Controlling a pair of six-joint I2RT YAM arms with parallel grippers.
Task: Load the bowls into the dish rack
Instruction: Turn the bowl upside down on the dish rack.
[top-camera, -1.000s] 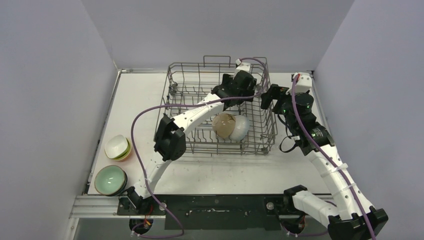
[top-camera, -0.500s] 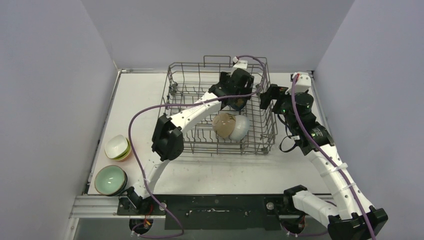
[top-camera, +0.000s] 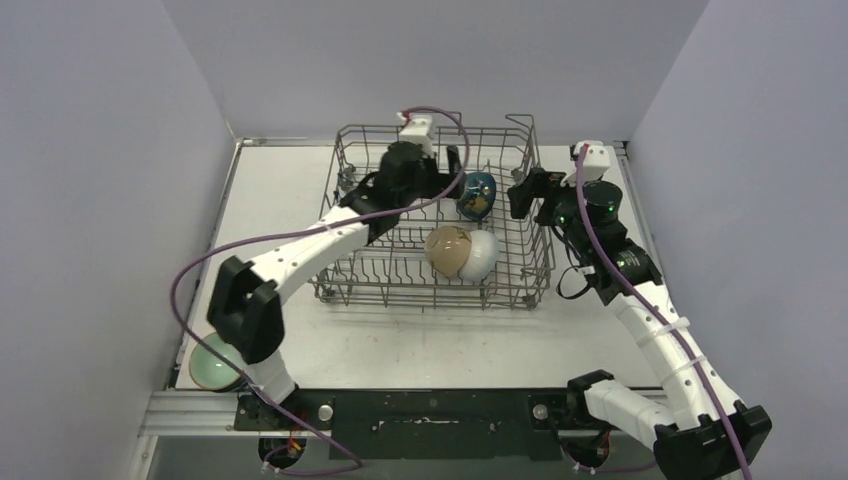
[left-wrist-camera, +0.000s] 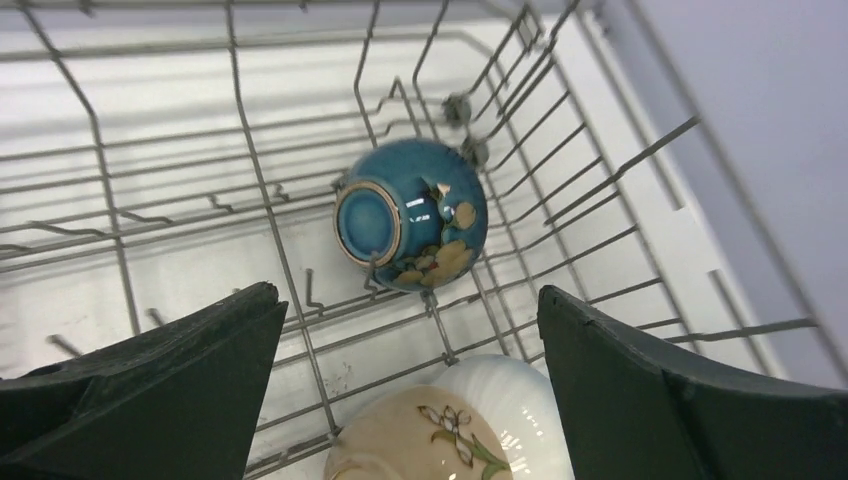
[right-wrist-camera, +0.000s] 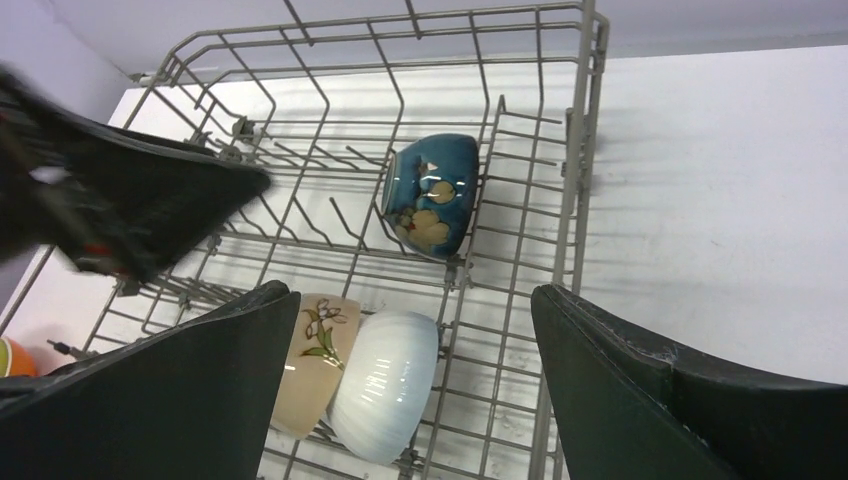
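Left gripper (left-wrist-camera: 405, 300) spread wide, empty; its arm (top-camera: 300, 255) partly hides the green bowl (top-camera: 208, 366).

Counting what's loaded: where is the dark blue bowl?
Top view: the dark blue bowl lies on its side in the dish rack, a little right of its middle, just behind the beige bowl and white bowl.

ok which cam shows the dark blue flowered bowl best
The left wrist view: the dark blue bowl lies large and central, on its side, foot ring and flower pattern sharp. The right wrist view shows the bowl smaller, side on. The top external view shows it only as a small blue shape, pattern hardly readable.
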